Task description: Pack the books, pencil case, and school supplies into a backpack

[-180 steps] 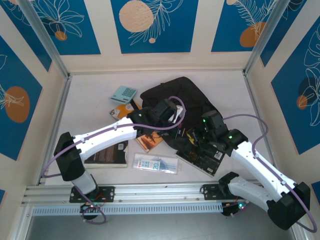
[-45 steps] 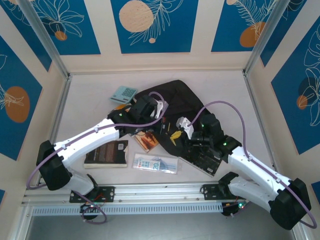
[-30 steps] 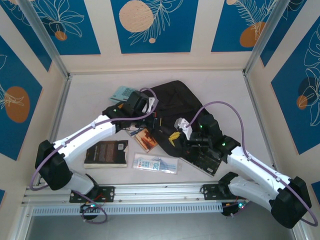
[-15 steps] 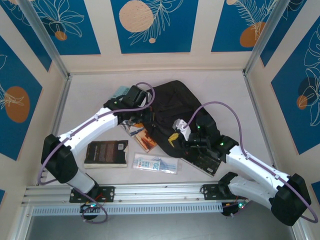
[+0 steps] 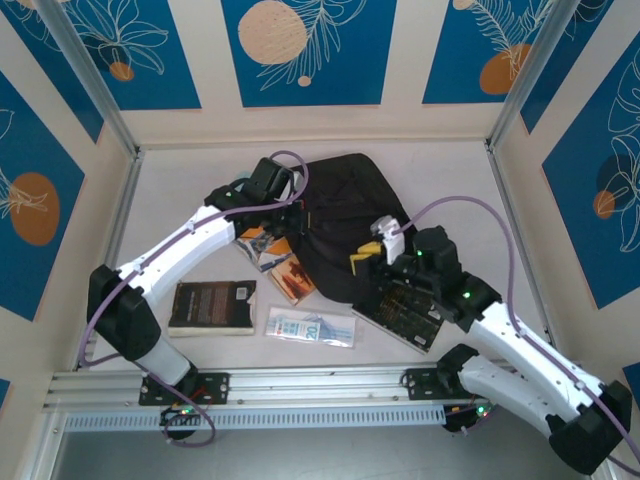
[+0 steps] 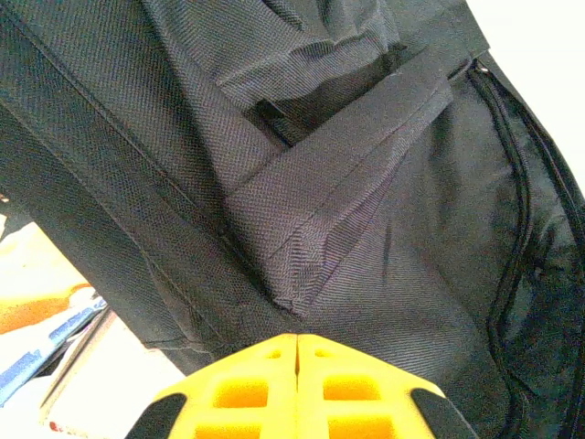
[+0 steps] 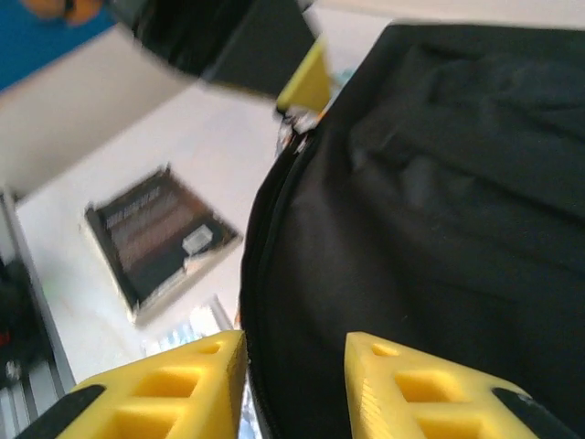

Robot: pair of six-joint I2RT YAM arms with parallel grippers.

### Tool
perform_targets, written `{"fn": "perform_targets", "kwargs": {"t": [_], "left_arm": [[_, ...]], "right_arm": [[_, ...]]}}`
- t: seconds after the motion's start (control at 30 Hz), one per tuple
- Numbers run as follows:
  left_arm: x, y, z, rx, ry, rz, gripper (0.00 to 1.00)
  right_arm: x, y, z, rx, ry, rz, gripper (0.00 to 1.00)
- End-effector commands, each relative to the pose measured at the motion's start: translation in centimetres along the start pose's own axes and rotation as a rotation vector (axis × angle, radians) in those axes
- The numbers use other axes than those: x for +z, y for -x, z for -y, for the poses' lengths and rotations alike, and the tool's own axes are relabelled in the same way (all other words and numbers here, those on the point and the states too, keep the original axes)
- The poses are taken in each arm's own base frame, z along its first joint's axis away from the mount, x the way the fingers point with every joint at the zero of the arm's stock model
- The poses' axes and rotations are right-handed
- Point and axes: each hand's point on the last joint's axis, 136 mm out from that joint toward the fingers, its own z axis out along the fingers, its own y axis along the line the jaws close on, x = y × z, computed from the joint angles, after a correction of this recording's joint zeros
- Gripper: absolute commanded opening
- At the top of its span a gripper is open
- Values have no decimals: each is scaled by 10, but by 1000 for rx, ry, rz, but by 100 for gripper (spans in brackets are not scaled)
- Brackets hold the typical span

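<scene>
Ideally, the left tool [image 6: 297, 338], clamped on the backpack [image 6: 393, 265], tensions its mouth while the parted right tool [image 7: 294, 352] regrips.

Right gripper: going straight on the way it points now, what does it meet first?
The backpack: its black fabric and zipper edge lie right ahead of the right gripper, though depth is unclear.

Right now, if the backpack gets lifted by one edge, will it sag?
Probably sags: the backpack is soft fabric, creased and folded. Likely light, since it lies flat with books outside it. The coarse weave should resist slipping.
</scene>
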Motion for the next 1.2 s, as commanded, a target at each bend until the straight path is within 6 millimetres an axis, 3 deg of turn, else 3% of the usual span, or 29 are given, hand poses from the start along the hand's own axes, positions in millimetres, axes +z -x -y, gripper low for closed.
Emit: {"fn": "perform_targets", "kwargs": {"t": [0.0,0.17,0.3,0.5,0.67,0.9,1.17], "left_arm": [[-14,0,20,21,-110,14,0],[-3,-23,13,13,-103,-39,0],[-6,-33,-2,-10,-60,-24,0],[-3,-55,18,-9,-158,-93,0],[-4,-69,39,62,-169,-120,0],[4,-92,38,107,-146,-149,0],[5,-97,29,110,-125,-136,0]], "right_arm": [[-22,18,8,84,-73,54,38],[-36,22,33,236,-229,83,35],[-44,12,55,398,-351,-1,44],[-55,0,81,496,-503,-53,46],[-62,-24,114,657,-726,-163,45],[-46,-45,130,710,-814,-325,53],[-29,-61,170,642,-970,-473,55]]}}
